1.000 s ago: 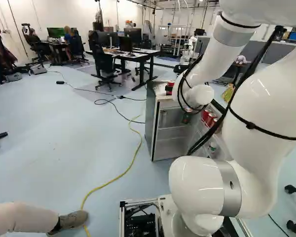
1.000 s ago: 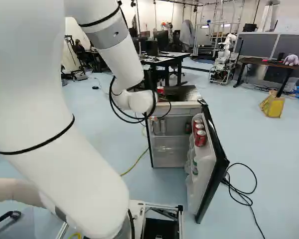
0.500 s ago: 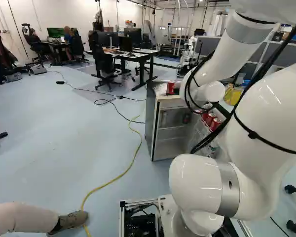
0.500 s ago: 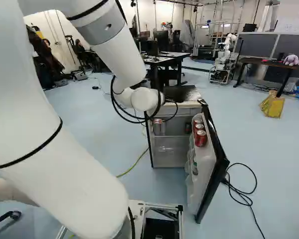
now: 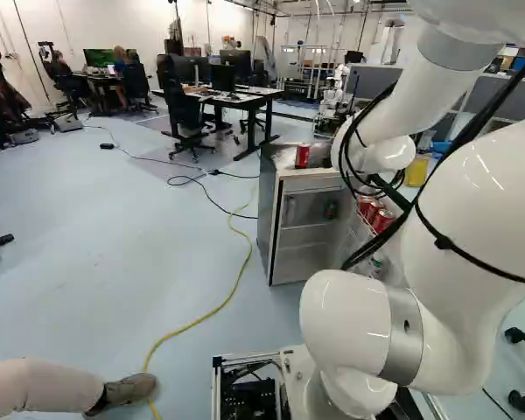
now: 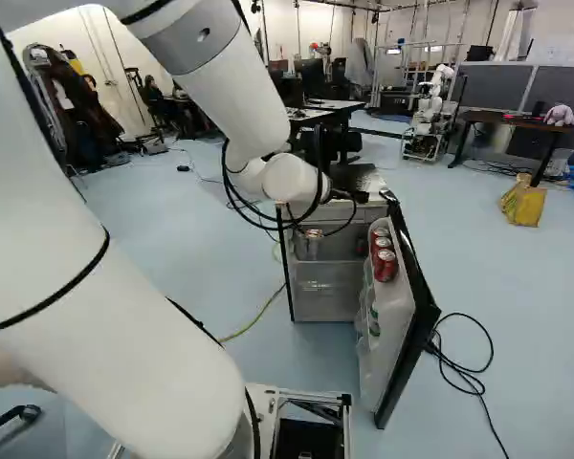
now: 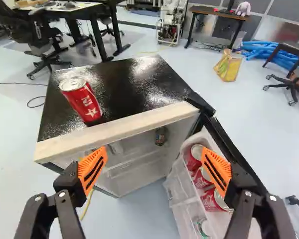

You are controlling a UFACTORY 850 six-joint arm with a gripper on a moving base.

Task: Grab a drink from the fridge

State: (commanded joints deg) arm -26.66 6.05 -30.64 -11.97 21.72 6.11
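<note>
Pale floor (image 7: 134, 214) — door cans (image 7: 200, 180) partly hidden.

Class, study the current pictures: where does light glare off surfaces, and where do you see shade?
Wrist view: bright glare patches on the fridge's glossy black top, with the fridge interior in greyer shade; left base view: small highlights on the arm's white shell; right base view: the interior again shaded, duller than the pale inside of the open door.

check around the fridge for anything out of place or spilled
A red can stands on top of the fridge, odd because the other red cans sit inside its open door. I see no spill.
</note>
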